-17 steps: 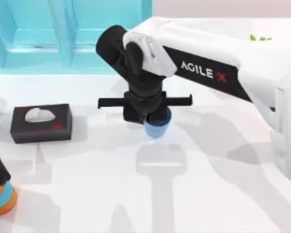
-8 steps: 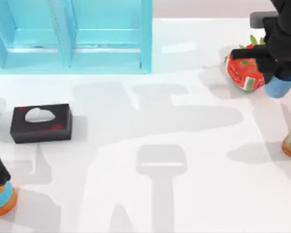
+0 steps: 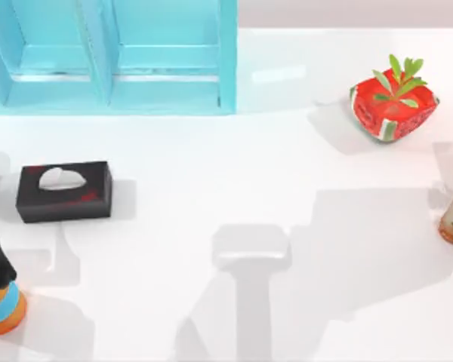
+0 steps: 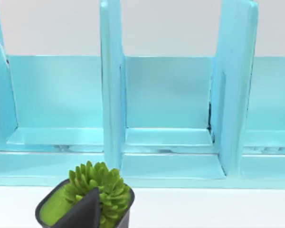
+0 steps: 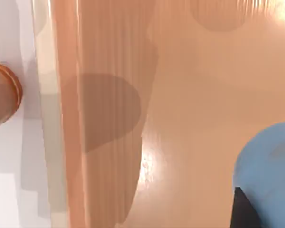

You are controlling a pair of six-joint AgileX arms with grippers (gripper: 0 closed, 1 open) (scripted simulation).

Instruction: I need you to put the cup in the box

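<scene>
Blue cup (image 5: 268,173) touching right end effector finger (image 5: 240,209); grip state can't tell.

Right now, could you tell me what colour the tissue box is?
Black, with a white tissue; the tissue box shows best in the top view.

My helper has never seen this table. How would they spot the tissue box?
Start at the big turquoise shelf along the table's back left. In front of it, near the left edge, lies the tissue box: flat, black, with white tissue showing through its top opening.
</scene>
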